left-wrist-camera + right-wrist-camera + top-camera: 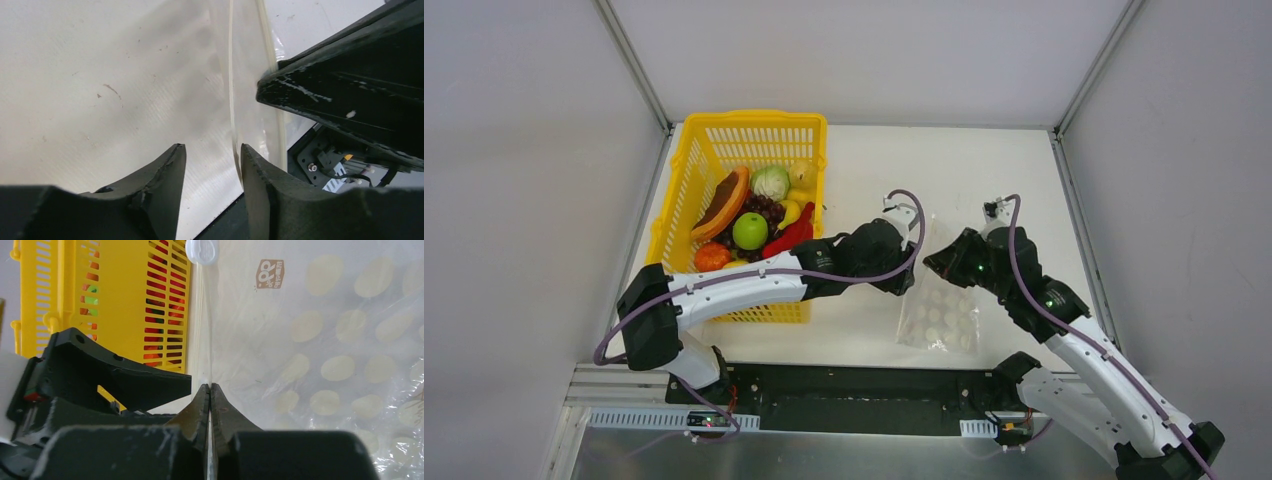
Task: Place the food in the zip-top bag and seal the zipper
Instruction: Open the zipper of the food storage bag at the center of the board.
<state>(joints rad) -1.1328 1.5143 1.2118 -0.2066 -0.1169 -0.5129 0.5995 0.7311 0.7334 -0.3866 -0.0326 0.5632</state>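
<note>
**Two arms meet at the bag.** The right gripper (210, 386) presses its two fingers flat together on the thin edge of the clear, dotted zip-top bag (325, 340). The bag's body spreads out ahead of the fingertips and to their right. A small white piece (201, 250) sits on that same edge, farther ahead of the fingertips.

Just to the right gripper's left, the left gripper (212, 148) has its jaws partly apart and clamps nothing. The zipper (231, 90), a pale strip, runs straight ahead out of the gap. It passes close against the inner face of the finger (260, 185) nearer the right gripper.

From above, the two grippers stand tip to tip at the bag. Most of its dotted body hangs above the white table (994, 170), back toward the arms' bases.

The food (750, 230), including a green apple, red peppers, purple grapes and orange and yellow pieces, lies piled in the yellow basket (686, 170). The basket is well to the left of the left gripper, on the far side of its outstretched arm.
</note>
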